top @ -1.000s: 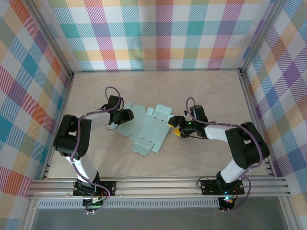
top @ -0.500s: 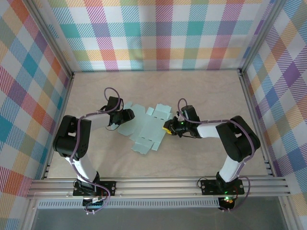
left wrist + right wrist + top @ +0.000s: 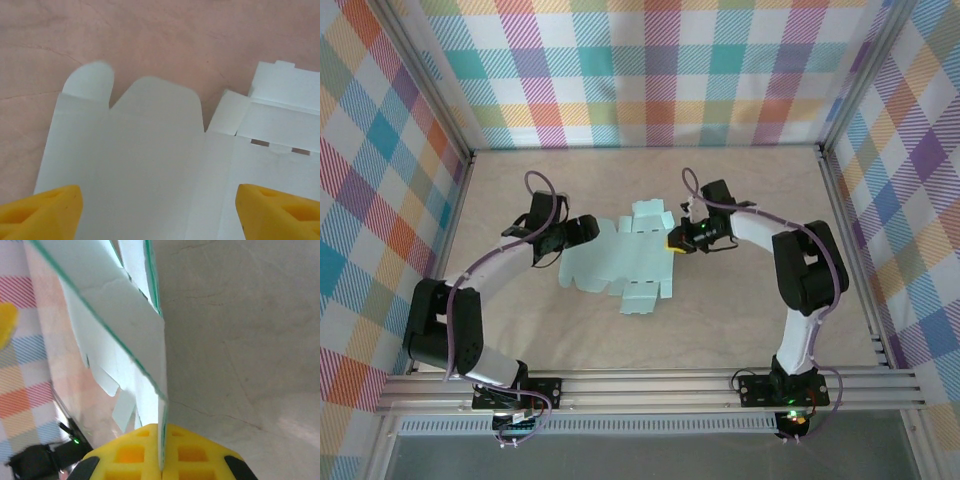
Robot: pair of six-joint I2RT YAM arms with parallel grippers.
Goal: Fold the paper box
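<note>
Mid-surface (image 3: 740, 320): paper box (image 3: 615, 268) lies as flat die-cut sheet. My right claw (image 3: 672, 243) pinches its right edge, flap raised. Left claw (image 3: 582, 232) spread wide above left panel, gripping nothing. I judge first fold underway. Next: swing flap over crease, left claw pinning sheet.

Your left arm (image 3: 445, 325) and right arm (image 3: 805, 270) are black at the joints with white links, and a purple cable (image 3: 535, 182) loops up just behind each set of fingers. The left fingers (image 3: 50, 210) are yellow wedges with moulded hollows. The right fingers (image 3: 135, 452) are yellow with square moulded pockets, and a green light (image 3: 704, 236) sits right behind them.
</note>
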